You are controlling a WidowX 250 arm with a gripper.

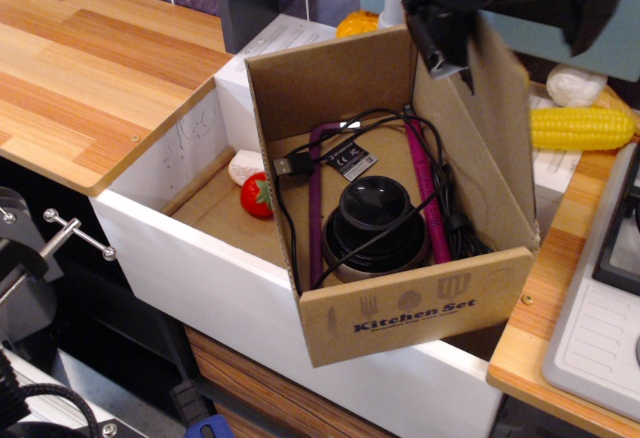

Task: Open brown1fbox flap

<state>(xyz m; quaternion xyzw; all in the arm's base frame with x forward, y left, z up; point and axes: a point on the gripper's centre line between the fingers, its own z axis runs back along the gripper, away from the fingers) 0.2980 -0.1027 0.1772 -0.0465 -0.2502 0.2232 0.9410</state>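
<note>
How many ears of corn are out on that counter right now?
1 that shows: a yellow corn cob lies on the white ribbed board to the right of the box's raised flap. The upright flap could be hiding another one behind it.
</note>
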